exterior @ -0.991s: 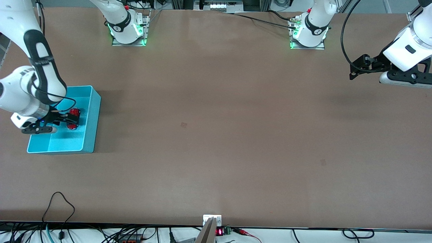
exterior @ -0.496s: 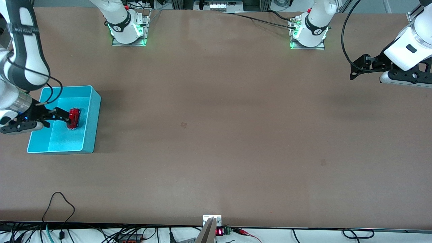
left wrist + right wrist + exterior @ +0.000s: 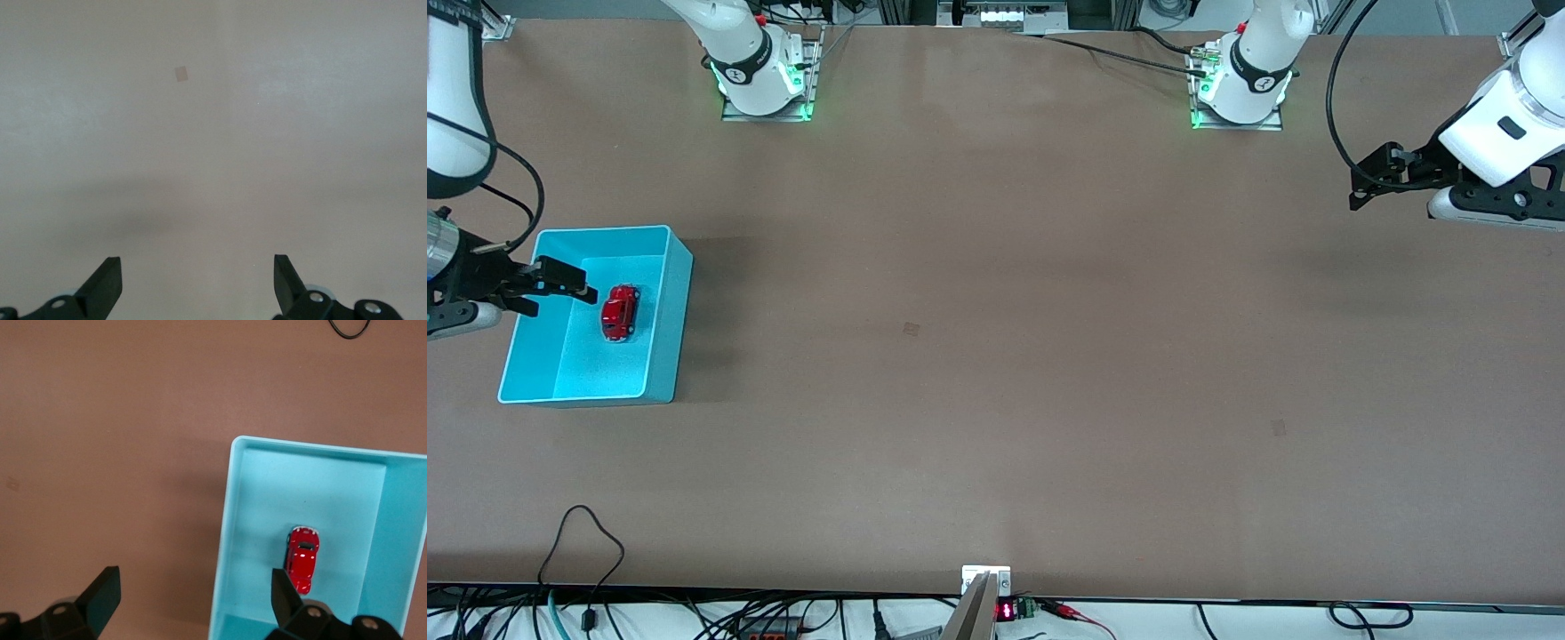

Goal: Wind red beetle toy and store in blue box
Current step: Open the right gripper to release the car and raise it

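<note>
The red beetle toy (image 3: 619,312) lies loose on the floor of the blue box (image 3: 680,302), which stands at the right arm's end of the table. My right gripper (image 3: 560,289) hangs above the box, open and empty, clear of the toy. The right wrist view looks down on the toy (image 3: 303,558) inside the box (image 3: 225,573), with the right gripper (image 3: 193,581) spread wide over one wall. My left gripper (image 3: 1354,188) waits in the air over the left arm's end of the table, and the left wrist view shows the left gripper (image 3: 197,268) open over bare tabletop.
The brown table (image 3: 996,356) spreads wide between the two arms. Both arm bases (image 3: 763,80) stand along the table's edge farthest from the front camera. Cables (image 3: 583,542) trail along the edge nearest that camera.
My right gripper has let go of the toy and drawn up and away from it, toward the right arm's end of the table. The toy stays in the box. The left arm has barely moved.
</note>
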You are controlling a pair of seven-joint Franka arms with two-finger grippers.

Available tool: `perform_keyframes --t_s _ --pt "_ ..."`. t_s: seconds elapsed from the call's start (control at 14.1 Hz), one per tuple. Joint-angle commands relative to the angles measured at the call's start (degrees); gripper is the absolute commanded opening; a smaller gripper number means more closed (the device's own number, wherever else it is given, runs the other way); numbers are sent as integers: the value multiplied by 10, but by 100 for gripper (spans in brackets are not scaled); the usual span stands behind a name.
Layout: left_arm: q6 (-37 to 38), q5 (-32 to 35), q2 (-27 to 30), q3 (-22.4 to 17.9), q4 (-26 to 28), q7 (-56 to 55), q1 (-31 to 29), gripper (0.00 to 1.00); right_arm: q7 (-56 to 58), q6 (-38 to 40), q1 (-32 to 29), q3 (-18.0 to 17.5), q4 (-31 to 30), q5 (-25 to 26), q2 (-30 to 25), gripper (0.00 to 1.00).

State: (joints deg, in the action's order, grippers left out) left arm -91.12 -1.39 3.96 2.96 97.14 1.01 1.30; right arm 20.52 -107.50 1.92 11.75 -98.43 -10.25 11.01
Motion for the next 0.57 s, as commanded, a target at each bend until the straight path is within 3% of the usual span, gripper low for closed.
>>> perform_keyframes --t_s 0.0,0.21,0.35,0.5 --pt "9 -6 -3 2 -12 4 -5 100 -94 71 31 0 45 23 -9 100" --pt "10 -7 -3 2 -13 4 -5 100 -147 186 33 -1 113 48 -16 100" --pt "10 -7 -3 1 -12 5 -5 100 -144 188 29 -1 128 81 -25 100" --pt "10 -6 -3 2 -12 5 -5 100 -151 186 13 2 129 76 -30 100"
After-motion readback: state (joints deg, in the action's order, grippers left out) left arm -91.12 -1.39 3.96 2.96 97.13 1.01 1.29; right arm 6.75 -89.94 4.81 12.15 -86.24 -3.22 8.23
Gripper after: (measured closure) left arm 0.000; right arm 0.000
